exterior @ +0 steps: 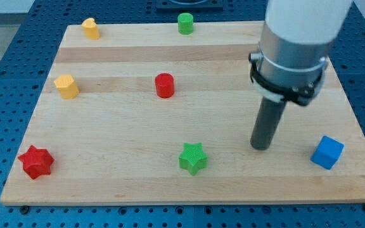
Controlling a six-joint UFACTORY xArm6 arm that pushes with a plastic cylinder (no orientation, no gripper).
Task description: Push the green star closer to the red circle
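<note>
- Your tip (260, 147) is a bare rod with nothing to open or close; it stands on the wooden board (106, 183), apart from every block, between the green star (193, 158) and the blue cube (327, 152).
- The green star lies near the view's bottom edge, well below the red circle (164, 85).
- Swing under the star first, then push toward the view's top and slightly left.
- No containers show.

Single camera view, set above and in front of the wooden board (138, 183) and looking obliquely down across it, near enough that the board nearly fills the frame, its far edge at the view's top, blue perforated table (5, 76) visible around it.
</note>
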